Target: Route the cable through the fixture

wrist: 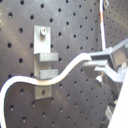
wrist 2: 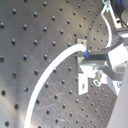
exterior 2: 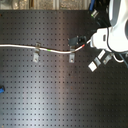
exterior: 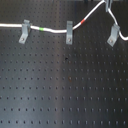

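The white cable (exterior: pixel 52 31) runs from the first exterior view's left through the first clip (exterior: pixel 24 32), shows its green band (exterior: pixel 41 30), and passes the second clip (exterior: pixel 68 33). After its red band (exterior: pixel 83 21) it climbs to my gripper (exterior: pixel 107 4) at the top edge, then drops to the third clip (exterior: pixel 114 35). In the second exterior view my gripper (exterior 2: pixel 94 42) holds the cable (exterior 2: pixel 20 47) just right of the red band (exterior 2: pixel 82 46). In both wrist views the fingers (wrist: pixel 102 61) (wrist 2: pixel 95 56) are shut on the cable (wrist: pixel 60 75) (wrist 2: pixel 50 75) beside a clip (wrist: pixel 44 60).
Everything sits on a black perforated board (exterior: pixel 60 90) (exterior 2: pixel 50 95). The white arm body (exterior 2: pixel 115 35) fills the second exterior view's upper right. A small blue object (exterior 2: pixel 1 90) lies at the second exterior view's left edge.
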